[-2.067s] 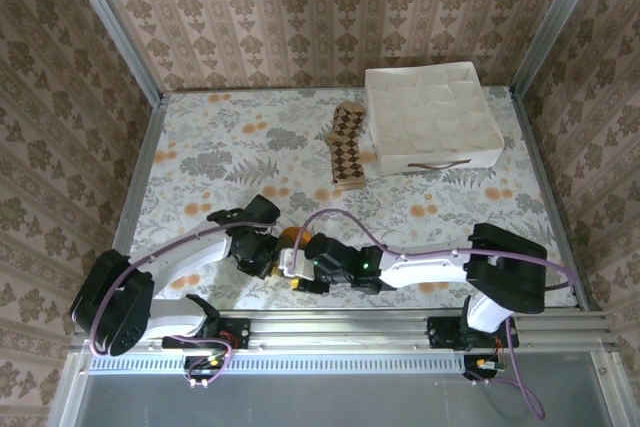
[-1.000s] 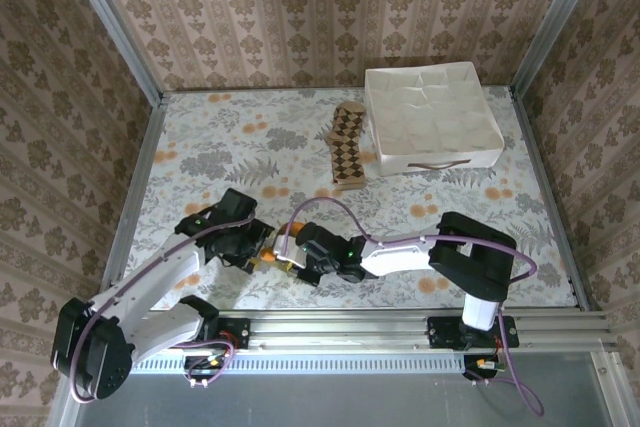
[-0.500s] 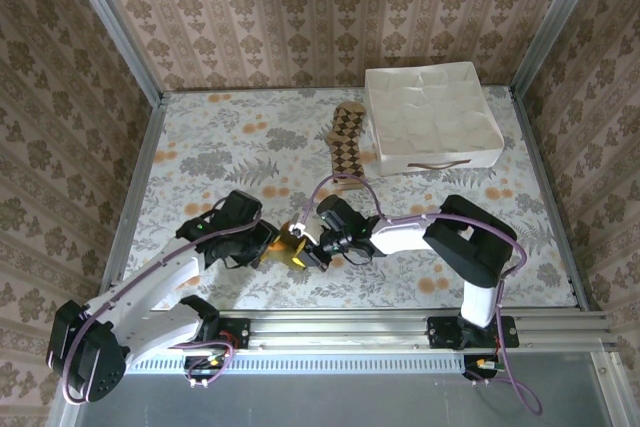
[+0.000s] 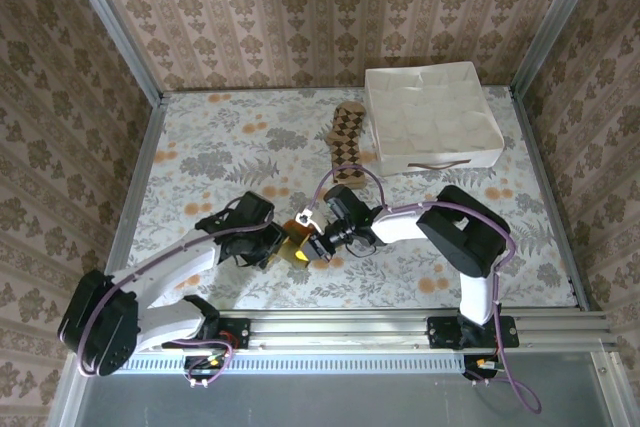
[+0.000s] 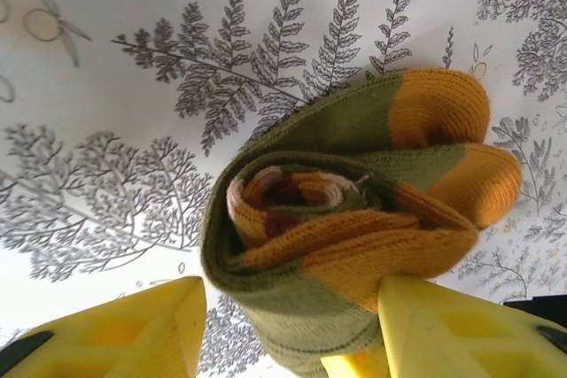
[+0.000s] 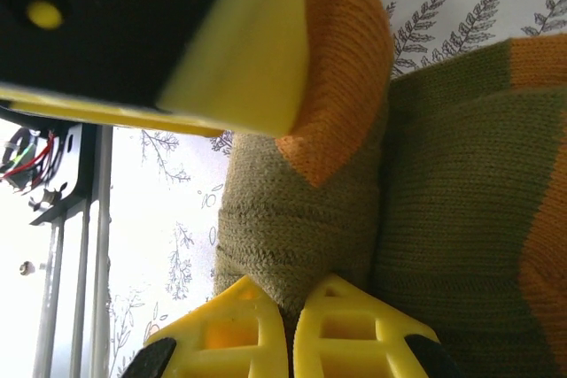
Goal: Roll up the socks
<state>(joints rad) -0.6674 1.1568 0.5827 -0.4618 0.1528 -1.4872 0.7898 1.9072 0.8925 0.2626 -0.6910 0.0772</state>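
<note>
The olive-green sock [image 5: 354, 183] with orange toe and heel patches is wound into a loose roll, and cream and red stripes show at its core. My left gripper [image 5: 291, 297] is open astride the roll. Its right finger [image 5: 461, 325] touches the orange part, while its left finger [image 5: 133, 334] stands clear. My right gripper [image 6: 292, 298] is shut on a fold of the sock's [image 6: 292, 210] olive fabric. From above, the left gripper [image 4: 272, 244] and right gripper [image 4: 318, 245] meet at the roll [image 4: 295, 230] near the front middle. The argyle sock [image 4: 345, 147] lies flat farther back.
A white fabric box [image 4: 432, 117] stands at the back right, right beside the argyle sock. The floral table cover [image 4: 200, 147] spreads out to the left. A metal rail [image 4: 400, 322] runs along the near edge. The left gripper's finger [image 6: 230, 50] hangs over the sock in the right wrist view.
The roll and both grippers have moved slightly away from the near edge. The right forearm has swung toward the far side. The left arm has followed closer to the roll.
</note>
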